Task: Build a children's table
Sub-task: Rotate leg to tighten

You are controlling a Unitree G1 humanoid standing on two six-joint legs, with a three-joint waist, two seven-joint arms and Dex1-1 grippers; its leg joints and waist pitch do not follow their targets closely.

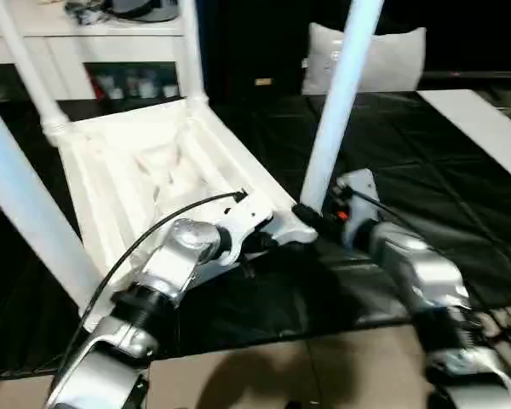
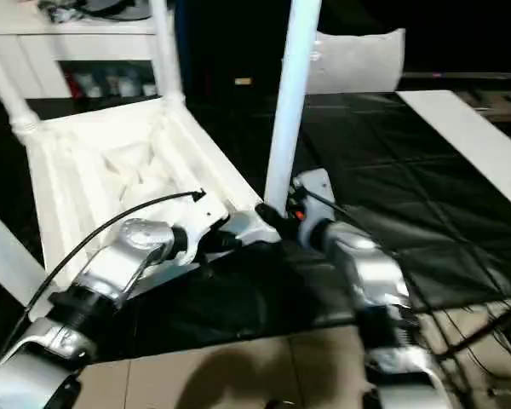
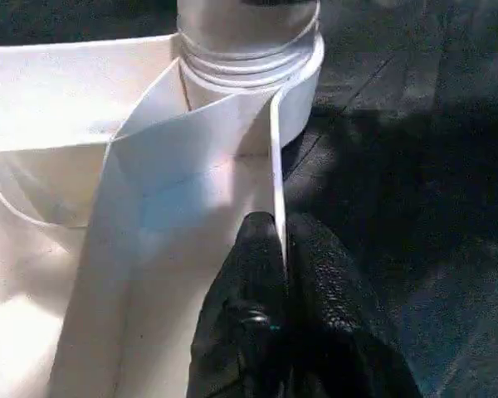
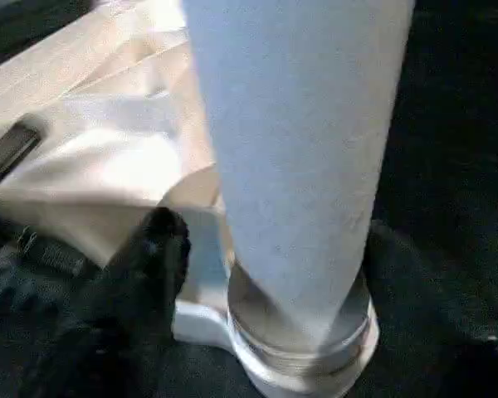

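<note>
Tabletop: the white plastic tabletop is lying upside down on the black-covered desk, ribbed underside facing up, its near corner sitting close to the desk's front edge.
Key relation: the near-corner leg is standing upright in the round corner socket, its long axis rising almost straight up just ahead of the right gripper, the nearer of the two to it.
Left gripper: the left gripper is pinching the thin upright rim wall of the tabletop just left of that socket, one black finger on each face.
Right gripper: one textured black finger is sitting beside the leg's base; this gripper is partly spread.
Other legs: three more legs, such as the far-corner leg, are already standing up.
Materials: the leg is looking like a smooth, matte, tapered tube; the socket collar is showing ringed ridges; the desk cover is looking creased and slightly glossy.
</note>
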